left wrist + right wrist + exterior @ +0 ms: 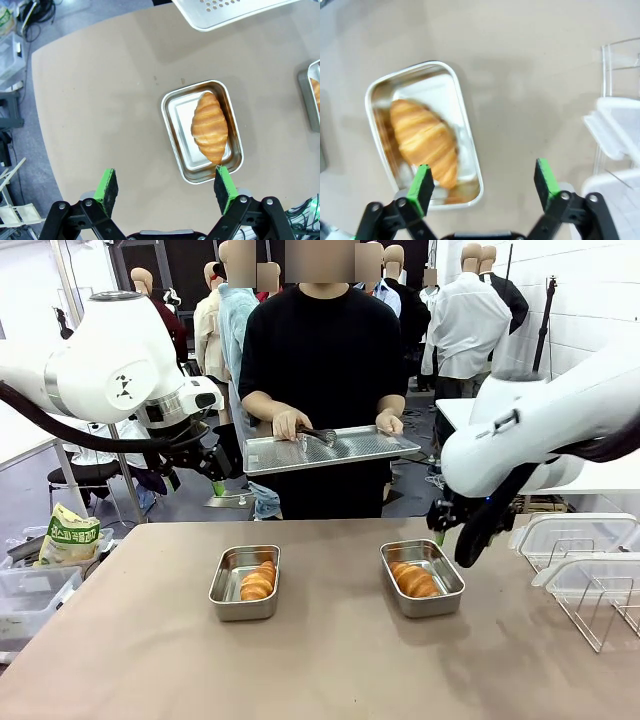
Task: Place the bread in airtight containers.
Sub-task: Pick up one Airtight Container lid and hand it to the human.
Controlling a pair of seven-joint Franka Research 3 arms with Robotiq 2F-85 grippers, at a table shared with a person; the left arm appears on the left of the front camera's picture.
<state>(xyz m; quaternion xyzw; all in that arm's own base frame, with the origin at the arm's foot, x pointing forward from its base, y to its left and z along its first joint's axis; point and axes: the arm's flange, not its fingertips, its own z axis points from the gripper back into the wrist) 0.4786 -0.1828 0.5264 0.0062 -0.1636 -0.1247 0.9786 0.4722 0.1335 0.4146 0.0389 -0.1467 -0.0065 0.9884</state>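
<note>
On the brown table we see 1 golden ridged croissant roll in the left rectangular stainless-steel tin and another roll in the right tin. The left gripper and right gripper hover above, fingers apart, seemingly empty, though the right wrist view is blurred.

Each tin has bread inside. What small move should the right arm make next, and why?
Probably lift the right gripper up and back, away from the tin. The tin near it holds bread but stands uncovered, and the gripper is open and empty, so backing away seems the natural next step.
</note>
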